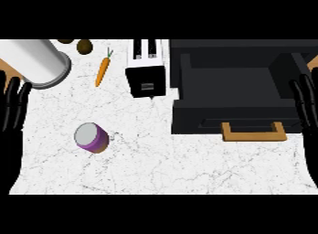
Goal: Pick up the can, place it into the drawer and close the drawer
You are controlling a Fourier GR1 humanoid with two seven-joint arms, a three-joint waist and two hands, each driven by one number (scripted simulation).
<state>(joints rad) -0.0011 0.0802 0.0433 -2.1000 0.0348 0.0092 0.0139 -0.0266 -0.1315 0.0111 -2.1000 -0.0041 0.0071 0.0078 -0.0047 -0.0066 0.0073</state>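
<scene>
Left hand shows at the left edge, well left of the can, fingers straight, pointing up and slightly spread, holding nothing. Large white cylinder with a grey rim stands upright at the far left of the white marbled desk, up and left of the can. Two small dark brown round items sit beyond the can near the far edge; what they are cannot be told. The can rests on the desk's left half, well apart from both hands: short, purple wall, pale grey flat end. That end faces up and to the left, so the long axis runs from upper left to lower right; whether it stands or lies tipped cannot be told. An orange carrot lies beyond the can, slightly to its right, stem end away. A toaster, white top with two slots and a black front, stands up and right of the can. The black drawer is far right of the can, pulled open, wooden handle nearest; its interior shows nothing inside. Right hand shows at the right edge, just beside the drawer, fingers straight, up, slightly spread, holding nothing.
</scene>
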